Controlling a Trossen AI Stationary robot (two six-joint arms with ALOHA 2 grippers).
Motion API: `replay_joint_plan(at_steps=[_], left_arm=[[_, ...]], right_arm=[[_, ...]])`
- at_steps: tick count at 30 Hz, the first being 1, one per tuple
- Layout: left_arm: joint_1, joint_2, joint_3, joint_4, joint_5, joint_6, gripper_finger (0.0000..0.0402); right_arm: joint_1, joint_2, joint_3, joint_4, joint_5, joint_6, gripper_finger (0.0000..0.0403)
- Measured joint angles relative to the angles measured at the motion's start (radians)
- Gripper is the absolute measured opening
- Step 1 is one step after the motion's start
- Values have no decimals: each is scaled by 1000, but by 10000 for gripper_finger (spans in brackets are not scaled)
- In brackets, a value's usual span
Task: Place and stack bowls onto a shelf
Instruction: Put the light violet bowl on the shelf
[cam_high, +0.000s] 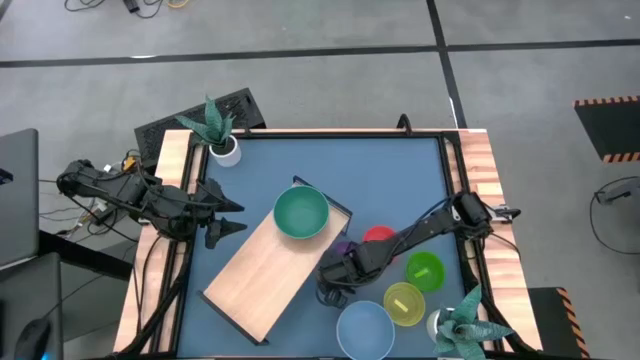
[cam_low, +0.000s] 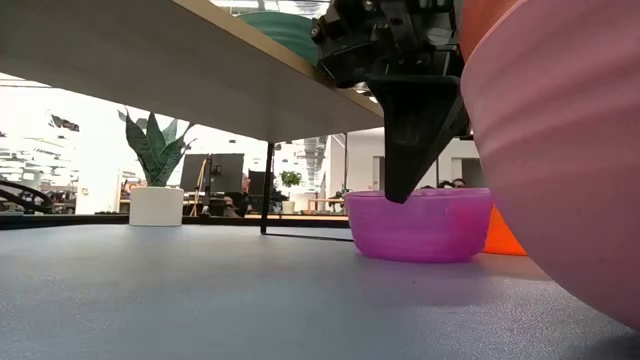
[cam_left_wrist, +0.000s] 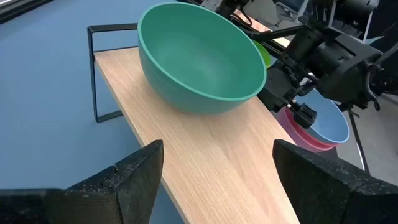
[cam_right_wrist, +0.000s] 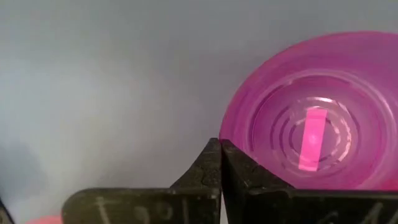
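A teal bowl stands upright on the far end of the light-wood shelf, which lies slantwise on the blue table. My left gripper hangs open above the shelf's left side, short of the teal bowl. A purple bowl stands on the table beside the shelf's right edge. My right gripper points down with its fingers shut together, its tips at that bowl's rim. From above, the right arm hides most of the purple bowl. My right gripper's shut fingertips come down from above at the purple bowl's rim on its near side. No rim shows between the fingers, and I cannot tell whether they touch it. The bowl stands upright on the table.
Near the right arm stand a red bowl, a lime bowl, a yellow-green bowl and a blue bowl nested in a pink one. Potted plants stand at the far left and near right corners.
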Motion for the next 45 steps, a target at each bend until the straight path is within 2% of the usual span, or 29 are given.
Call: replay_joint_plan(at_steps=[8, 20, 25, 41, 45], left_arm=[[0, 0, 0, 0, -3, 6, 286], [0, 0, 0, 1, -2, 7, 286], [0, 0, 0, 6, -2, 12, 286], [0, 0, 0, 8, -2, 33, 286], [0, 0, 0, 8, -2, 33, 286]], right_arm=[[0, -20, 10, -10, -18, 19, 17], [19, -101, 126, -170, -91, 24, 17], [17, -141, 162, -213, -79, 27, 17], [-1, -229, 162, -285, -71, 53, 17], [-7, -224, 162, -285, -71, 13, 46]])
